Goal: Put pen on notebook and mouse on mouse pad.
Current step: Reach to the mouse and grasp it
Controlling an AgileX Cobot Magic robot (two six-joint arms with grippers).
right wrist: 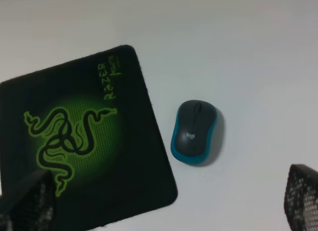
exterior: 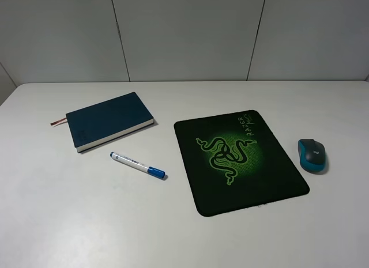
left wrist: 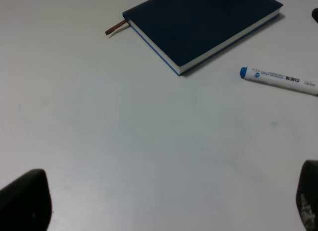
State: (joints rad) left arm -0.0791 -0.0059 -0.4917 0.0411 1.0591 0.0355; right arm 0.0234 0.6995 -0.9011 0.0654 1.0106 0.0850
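The dark blue notebook (exterior: 109, 121) lies closed at the left of the white table, its ribbon sticking out. Just in front of it, on the table, lies the white pen (exterior: 138, 165) with the blue cap. The black mouse pad (exterior: 239, 161) with the green snake logo sits in the middle. To its right, the grey and teal mouse (exterior: 312, 155) rests on the table. No arm shows in the exterior high view. My left gripper (left wrist: 166, 211) is open over bare table, short of the notebook (left wrist: 203, 27) and pen (left wrist: 278, 80). My right gripper (right wrist: 164, 211) is open, short of the mouse (right wrist: 195, 131) and pad (right wrist: 79, 141).
The white table (exterior: 57, 222) runs back to a grey panelled wall (exterior: 184, 31). Nothing but the task's things lies on it.
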